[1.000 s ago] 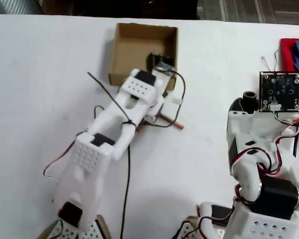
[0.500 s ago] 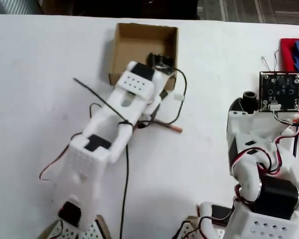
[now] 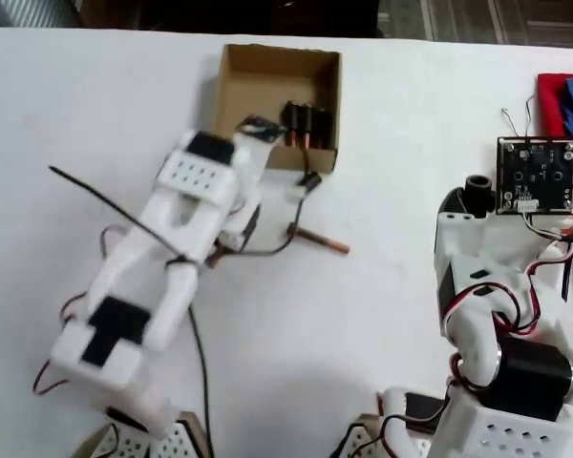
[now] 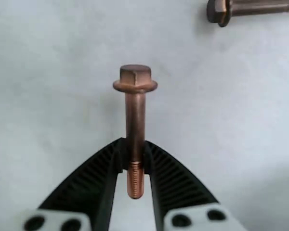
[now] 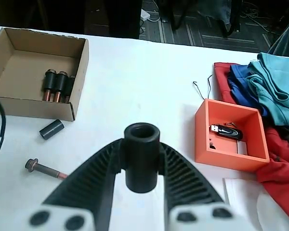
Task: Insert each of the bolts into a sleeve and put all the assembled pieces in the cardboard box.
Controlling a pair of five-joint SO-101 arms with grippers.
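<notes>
Toward the far edge of the white table (image 3: 76, 86), the open brown cardboard box (image 3: 231, 95) is already holding a row of assembled pieces (image 3: 304, 124) against its wall nearer the right arm. Your left gripper (image 4: 134, 147) is hanging over the tabletop near the box's front wall. Its jaws are pinching a copper-coloured flanged hex bolt (image 4: 135, 110) by the shank, just above the thread, head pointing away from the wrist. Your right gripper (image 5: 141, 147), well apart toward the right edge, is clamping an upright black cylindrical sleeve (image 5: 142, 163), bore facing up. A second copper bolt (image 3: 323, 240) and a spare black sleeve (image 5: 52, 129) are lying loose just in front of the box.

You are likely heading into the mating step, and the grip looks like the weak point. With the jaws above the thread, the tip is free to enter the bore, but the bolt could pivot or slip if it meets the rim off-centre. The left arm's dangling cable is also risking a nudge to the loose bolt.
</notes>
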